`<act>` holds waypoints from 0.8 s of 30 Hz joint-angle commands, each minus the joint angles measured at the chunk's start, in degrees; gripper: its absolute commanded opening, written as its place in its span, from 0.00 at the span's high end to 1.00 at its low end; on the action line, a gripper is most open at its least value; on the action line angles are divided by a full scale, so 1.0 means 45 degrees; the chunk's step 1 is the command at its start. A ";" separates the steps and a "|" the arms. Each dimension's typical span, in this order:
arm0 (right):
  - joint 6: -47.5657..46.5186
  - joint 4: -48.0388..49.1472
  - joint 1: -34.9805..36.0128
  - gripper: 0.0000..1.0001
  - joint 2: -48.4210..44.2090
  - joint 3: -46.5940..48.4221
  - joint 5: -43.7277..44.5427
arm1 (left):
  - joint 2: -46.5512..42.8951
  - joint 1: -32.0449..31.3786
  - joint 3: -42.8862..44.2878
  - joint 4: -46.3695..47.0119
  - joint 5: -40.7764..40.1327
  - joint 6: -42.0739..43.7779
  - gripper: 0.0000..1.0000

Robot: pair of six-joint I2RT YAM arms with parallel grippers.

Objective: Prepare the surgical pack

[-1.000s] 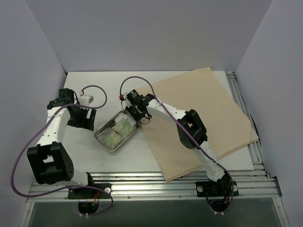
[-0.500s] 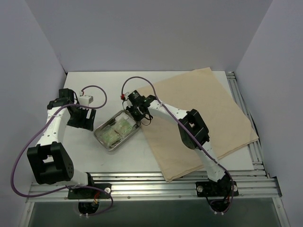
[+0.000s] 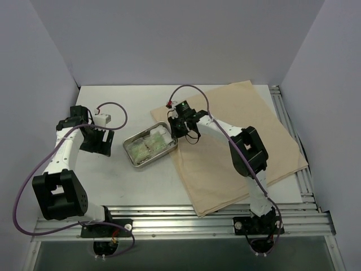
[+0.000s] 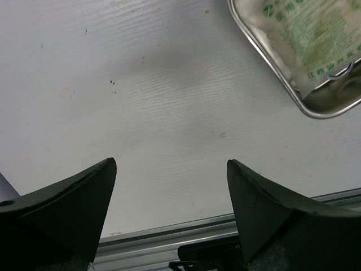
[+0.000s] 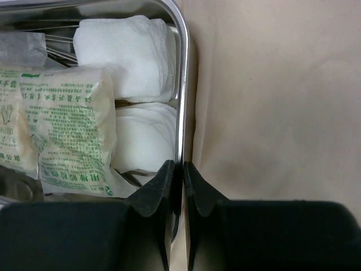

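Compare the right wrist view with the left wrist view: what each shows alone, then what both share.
Right wrist only: the right claw shut on the rim of the steel tray, white gauze squares inside, the tan cloth beside it. Left wrist only: the left claw open above the white table, a metal rail at its edge. Both: the tray and its green-printed packets.

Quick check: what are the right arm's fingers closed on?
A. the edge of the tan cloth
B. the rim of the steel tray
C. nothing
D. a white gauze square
B: in the right wrist view the right fingers pinch the thin rim of the shiny rectangular steel tray, one inside and one outside, clear of the white gauze squares and the tan cloth sheet.
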 commanded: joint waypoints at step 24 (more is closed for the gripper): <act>0.3016 0.3026 -0.0060 1.00 -0.1288 0.0666 -0.1967 | -0.0265 0.0023 0.0079 0.0352 -0.0051 0.0170 0.11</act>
